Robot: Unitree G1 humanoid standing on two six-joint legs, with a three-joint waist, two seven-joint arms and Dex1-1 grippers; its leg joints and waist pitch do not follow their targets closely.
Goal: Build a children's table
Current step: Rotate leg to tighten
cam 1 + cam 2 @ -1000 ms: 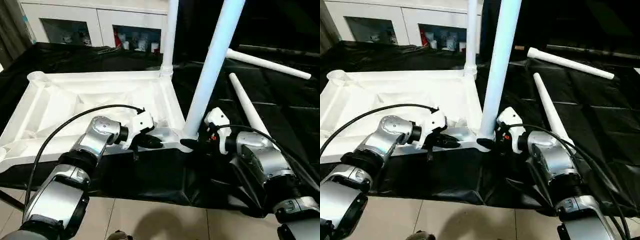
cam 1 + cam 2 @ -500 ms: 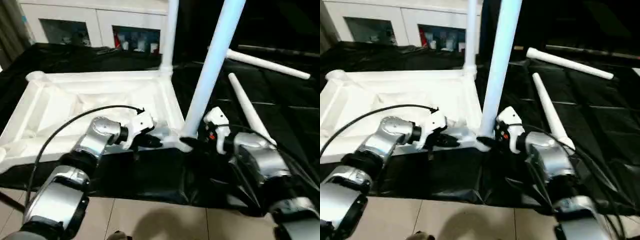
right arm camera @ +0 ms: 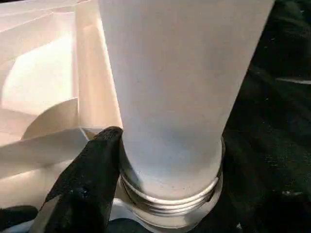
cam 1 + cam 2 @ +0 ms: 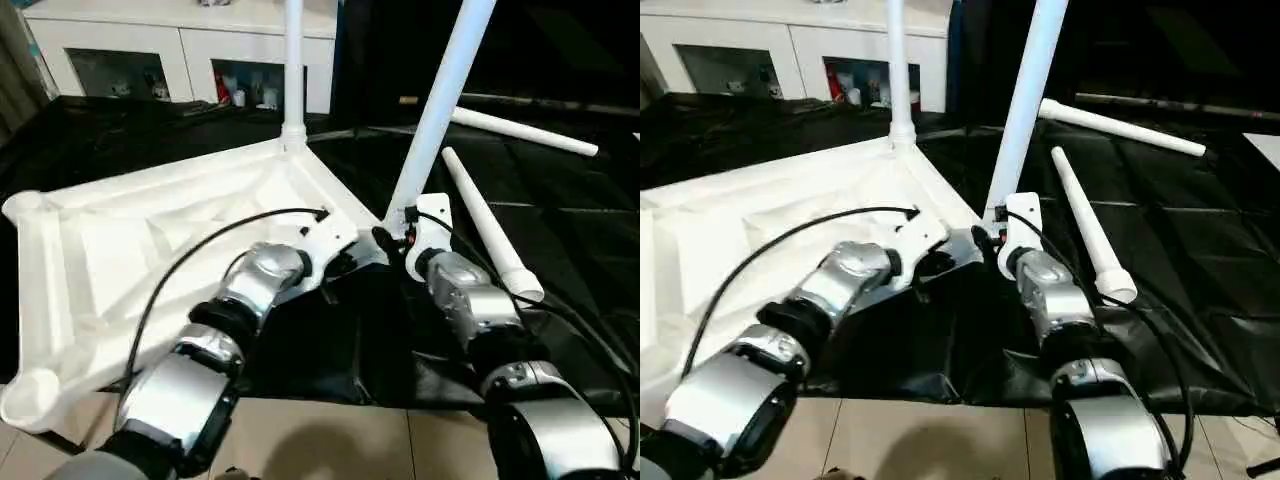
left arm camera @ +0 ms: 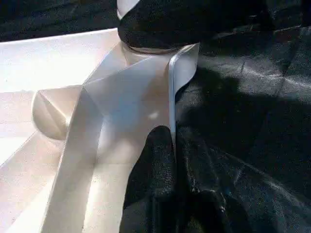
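The table top lies upside down on the left of the worktop. Two legs stand in its right corners; two loose legs lie right.

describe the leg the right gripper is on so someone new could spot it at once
Start at the upturned white table top on the black sheet. At its near corner, by the right gripper, stands a leg leaning right. The other standing leg is upright at the far corner; two more lie flat.

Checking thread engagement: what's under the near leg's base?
Leg ends in exposed threads above the tabletop's corner socket; the socket's rim is visible beside the right end effector.
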